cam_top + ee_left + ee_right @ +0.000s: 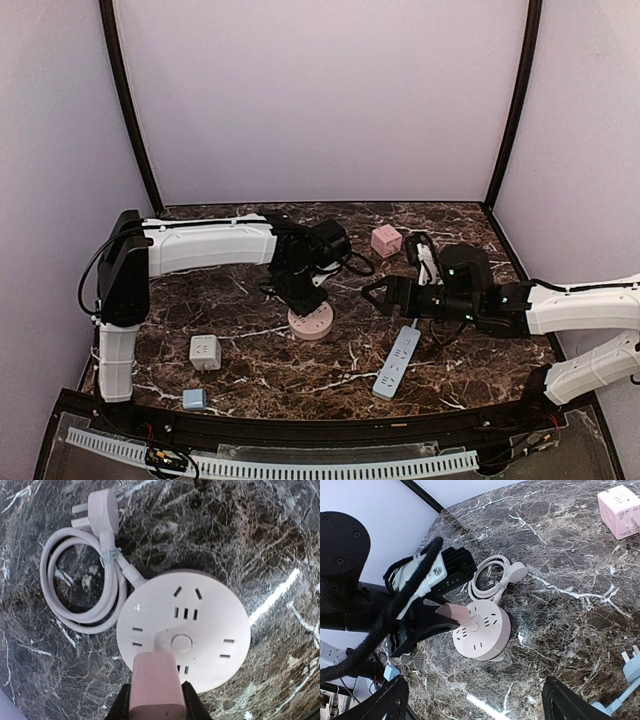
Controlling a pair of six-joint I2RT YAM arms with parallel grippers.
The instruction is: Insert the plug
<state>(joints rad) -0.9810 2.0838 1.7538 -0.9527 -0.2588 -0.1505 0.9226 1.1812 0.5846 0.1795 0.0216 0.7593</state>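
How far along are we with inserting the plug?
Done: the left gripper has the pink plug clamped in its jaws. In hand: the plug is tilted over the round socket hub, tip at its face. Left: seating it; whether any pins have entered is hidden. The right gripper hangs open.

Coiled cord (119, 585) crowds one side of the round socket (200, 625); opposite side bare

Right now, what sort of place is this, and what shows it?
Probably a robot test booth: plain walls box in a marble table, a left arm and right arm work over it, and a strip and round socket lie loose on it.
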